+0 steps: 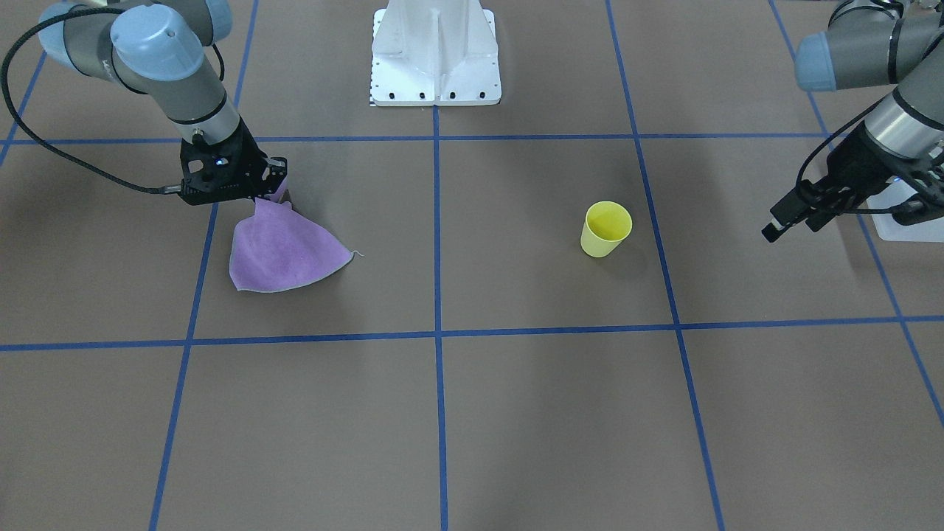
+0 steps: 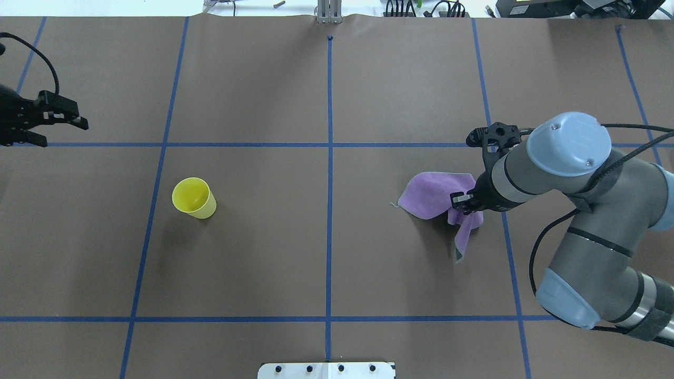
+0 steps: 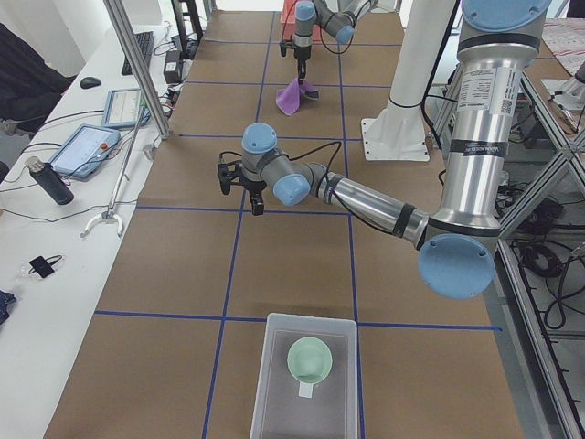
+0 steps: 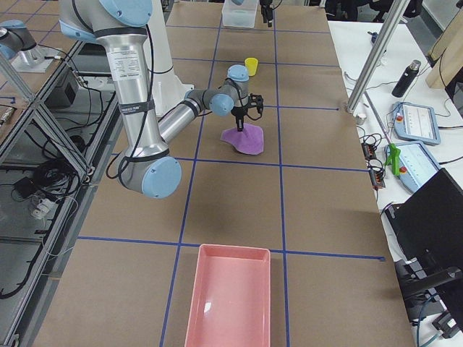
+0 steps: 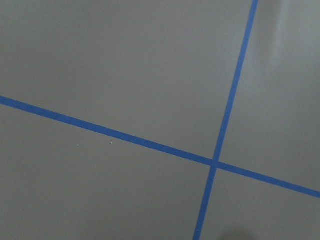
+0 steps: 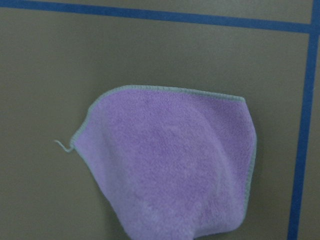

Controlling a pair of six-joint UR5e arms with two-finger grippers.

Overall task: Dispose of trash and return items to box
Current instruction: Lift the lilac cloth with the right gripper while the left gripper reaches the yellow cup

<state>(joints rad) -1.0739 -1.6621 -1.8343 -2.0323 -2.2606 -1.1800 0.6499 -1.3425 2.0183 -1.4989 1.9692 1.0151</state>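
Nearest, at the table end on the robot's left, the box (image 3: 274, 402) stands on the brown table (image 3: 183, 274) w/ the mint-green bowl (image 3: 310, 359) inside it, upright, approx. in the middle. Next, a bit further along, the left gripper (image 3: 239, 198) hovers above the table, fingers spread apart and holding nothing; its wrist cam sees only brown paper and blue tape lines. Further on, the yellow cup (image 2: 194, 198) stands upright, mouth up, outside the box and well apart from both grippers. Beyond it, on the robot's right side, the right gripper (image 1: 274, 193) pinches a middle part of the purple cloth (image 1: 284, 254). That part is pulled up, and the rest hangs down and seems to touch the table. Farthest, at the opposite table end, lies a pink tray (image 4: 228, 296).
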